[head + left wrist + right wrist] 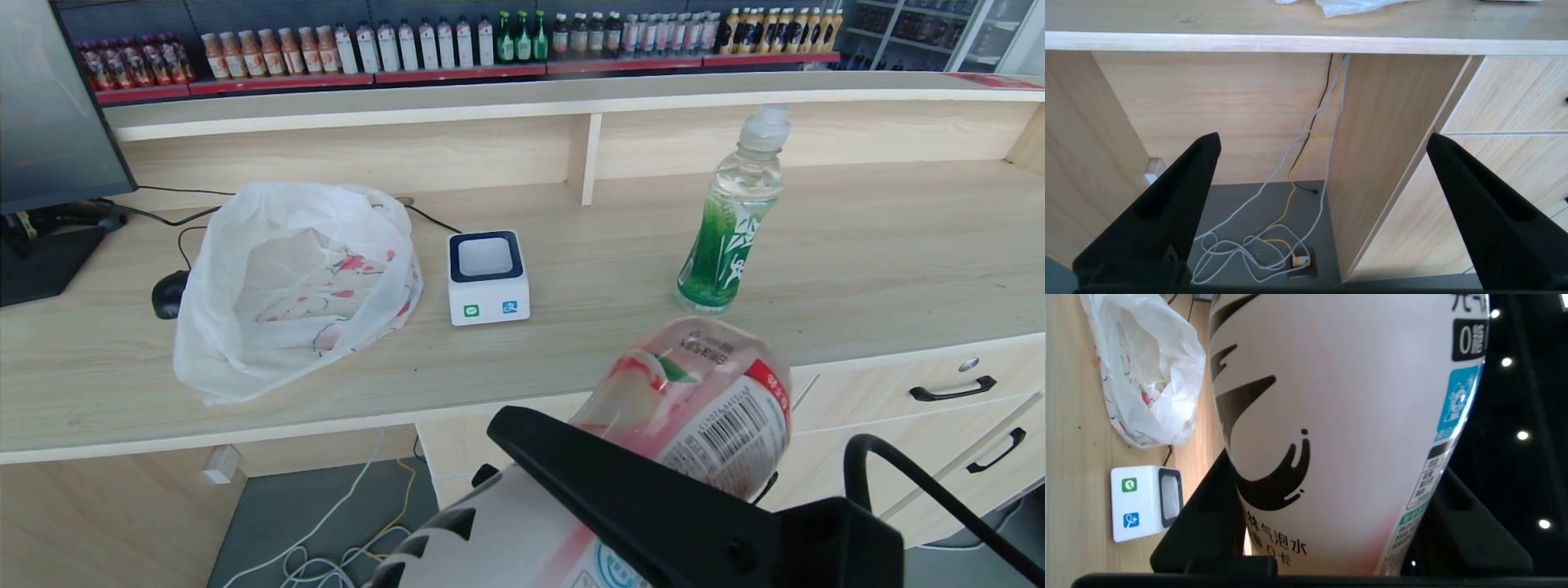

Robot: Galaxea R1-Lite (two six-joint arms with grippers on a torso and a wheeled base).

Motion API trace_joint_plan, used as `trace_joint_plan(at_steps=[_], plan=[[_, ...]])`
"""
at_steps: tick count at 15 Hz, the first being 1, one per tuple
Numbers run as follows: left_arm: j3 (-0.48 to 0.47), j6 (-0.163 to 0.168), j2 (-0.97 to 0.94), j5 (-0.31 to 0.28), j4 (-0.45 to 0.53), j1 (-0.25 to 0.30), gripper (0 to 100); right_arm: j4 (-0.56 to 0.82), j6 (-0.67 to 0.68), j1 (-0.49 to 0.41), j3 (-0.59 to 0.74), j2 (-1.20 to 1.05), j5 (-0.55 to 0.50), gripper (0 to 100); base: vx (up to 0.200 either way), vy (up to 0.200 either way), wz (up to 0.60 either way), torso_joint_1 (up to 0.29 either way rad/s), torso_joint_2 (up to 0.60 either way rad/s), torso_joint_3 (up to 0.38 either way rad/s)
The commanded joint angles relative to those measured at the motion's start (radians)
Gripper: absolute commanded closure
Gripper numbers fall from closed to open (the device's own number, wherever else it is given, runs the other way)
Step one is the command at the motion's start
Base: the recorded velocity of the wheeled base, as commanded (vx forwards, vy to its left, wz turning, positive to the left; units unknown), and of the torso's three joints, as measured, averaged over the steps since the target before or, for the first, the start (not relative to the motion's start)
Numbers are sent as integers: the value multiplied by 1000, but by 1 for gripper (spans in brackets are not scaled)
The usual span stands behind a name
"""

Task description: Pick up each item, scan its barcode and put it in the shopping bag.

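Wooden counter point(857, 245) is stretching across in front of me, with shelves point(457, 73) of drinks running along the wall behind it. I am holding my right pincer point(1339, 527) out short of the counter's front edge, pinching the peach bottle point(702, 400) across its body; one black finger is lying along each side of it, and the bottle is tilting in the air rather than resting on anything. Its barcode point(722, 433) is facing up, away from the counter. My left pincer point(1323, 220) is hanging low with its fingers spread wide and nothing between them, looking at the cables point(1290, 204) under the counter.

On the counter the scanner point(487, 278) is sitting with its window facing up, and the shopping bag point(294, 286) is lying just beside it on my left, its mouth open. The green bottle point(729, 220) is standing upright on my right, apart from the scanner, not yet picked.

I am judging that I am between pick-up and scan on the first item. Next I am going to need to carry the peach bottle over the scanner and roll it so the barcode looks down at the window, keeping my grip firm, since a smooth round body could twist.
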Motion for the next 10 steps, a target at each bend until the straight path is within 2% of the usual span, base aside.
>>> trace_joint_plan(at_steps=[1,10], plan=[[0,0,0,0,0,0,0,-1,0,4,2,-5,-1,100,0,0,0,0,0,0],[0,0,0,0,0,0,0,-1,32,4,17,-6,-1,100,0,0,0,0,0,0]])
